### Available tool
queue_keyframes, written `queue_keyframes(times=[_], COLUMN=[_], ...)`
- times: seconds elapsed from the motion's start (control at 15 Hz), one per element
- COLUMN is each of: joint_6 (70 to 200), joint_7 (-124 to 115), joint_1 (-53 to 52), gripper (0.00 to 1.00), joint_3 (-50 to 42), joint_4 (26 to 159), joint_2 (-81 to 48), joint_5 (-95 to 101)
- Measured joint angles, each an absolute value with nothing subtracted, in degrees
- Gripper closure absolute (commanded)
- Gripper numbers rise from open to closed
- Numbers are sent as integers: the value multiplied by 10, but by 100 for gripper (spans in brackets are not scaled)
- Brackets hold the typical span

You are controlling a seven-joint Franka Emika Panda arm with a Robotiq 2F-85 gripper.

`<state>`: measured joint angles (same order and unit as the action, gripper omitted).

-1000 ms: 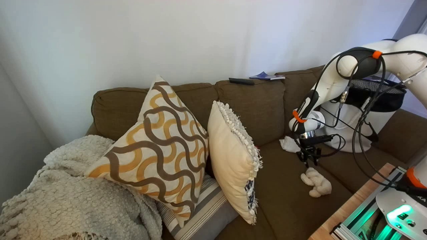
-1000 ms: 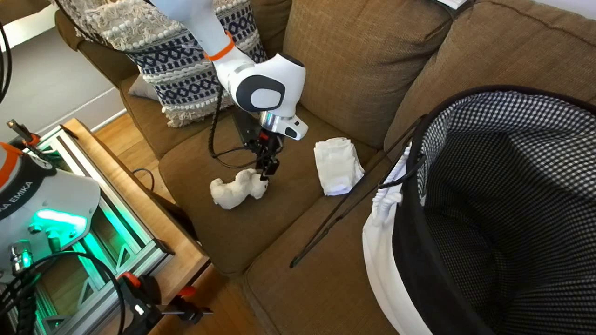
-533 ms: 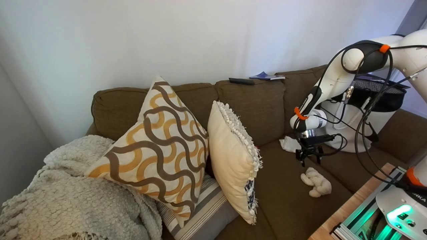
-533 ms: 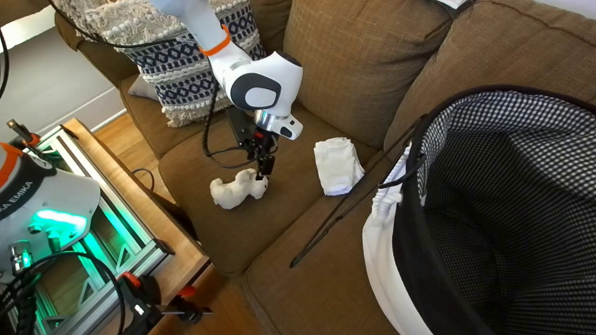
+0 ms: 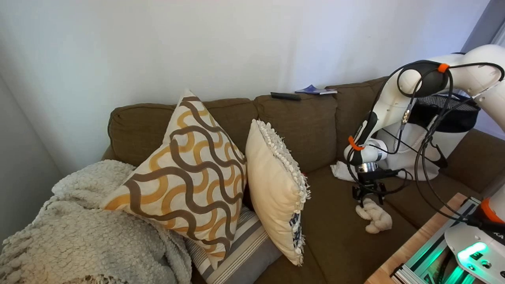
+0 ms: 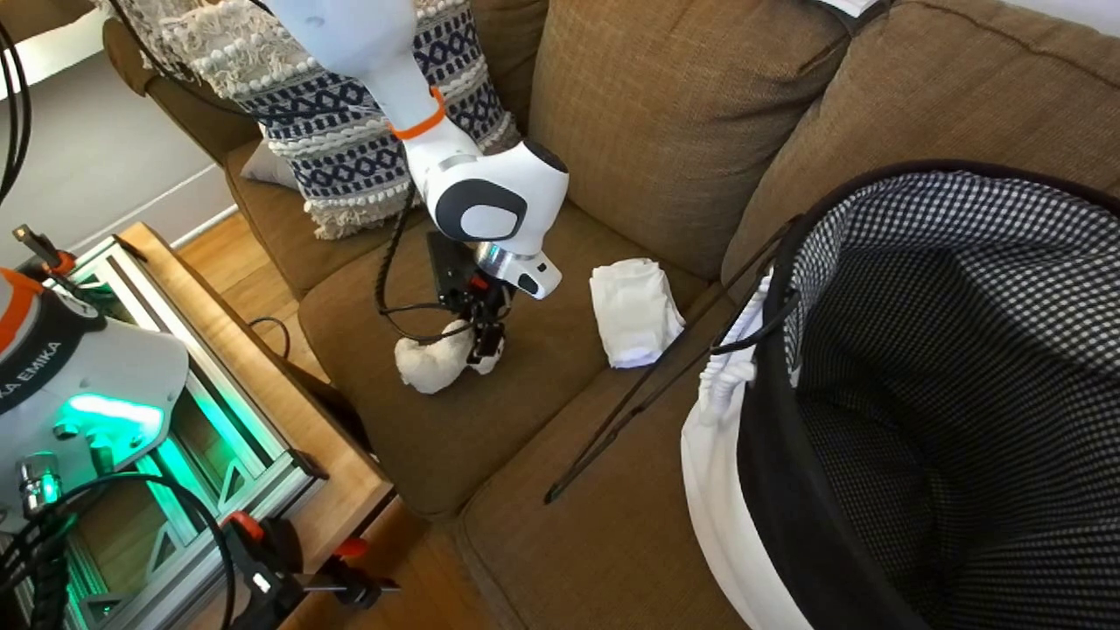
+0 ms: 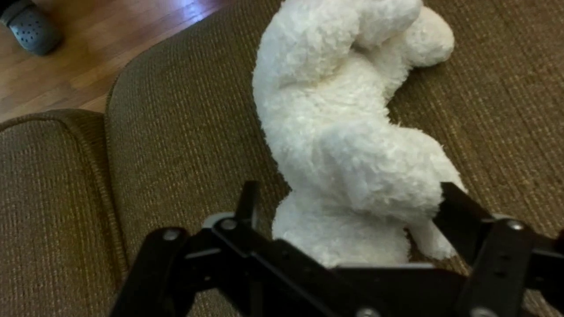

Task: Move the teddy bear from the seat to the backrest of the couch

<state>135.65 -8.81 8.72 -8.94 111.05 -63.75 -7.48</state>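
White plush teddy bear [image 7: 335, 127] on the seat cushion [image 7: 176, 132], one end between parted fingers [image 7: 249, 202]

Black jaws of the Robotiq gripper [image 5: 371, 202] stand apart around one end of the bear, a finger to each side of it. In the wrist view, a strip of seat cushion shows between the bear and one finger; the other overlaps the fur at the bear's opposite side, and whether it touches there I cannot tell. Curled, the bear lies on the ribbed seat of the brown couch [image 6: 595, 551]. Above the bear bends the white Franka arm [image 6: 538, 188].

Near the bear, toward the backrest [image 5: 307, 134], lies a folded white cloth [image 6: 634, 306]. Farther from the bear stands a basket [image 6: 774, 472] with a black rim and gingham lining. Well above the bear, on top of the backrest, lie a black oblong object [image 5: 285, 96] and a blue-and-white leaflet [image 5: 310, 90].

Well apart from the bear leans a fringed cushion [image 5: 272, 185]; farther still from the bear are a wavy-patterned cushion [image 5: 197, 167] and a fleece blanket [image 5: 79, 232]. On the bear's side away from the backrest, a wooden table [image 6: 245, 354] carries the arm's green-lit base [image 6: 131, 359].
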Motion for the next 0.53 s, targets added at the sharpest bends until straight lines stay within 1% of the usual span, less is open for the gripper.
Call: queue_keyframes(times=[0.07, 0.13, 0.2, 0.33, 0.53], joint_6=[1356, 1356, 1355, 1354, 1348], joint_7=[-89, -89, -89, -90, -91], joint_1=[87, 87, 87, 87, 87], gripper=[24, 28, 34, 51, 73], joint_3=[-89, -88, -87, -86, -86], joint_4=[1106, 1101, 1096, 1087, 1080], joint_2=[-645, -651, -657, -664, -664], joint_5=[-77, -79, -81, -83, -83])
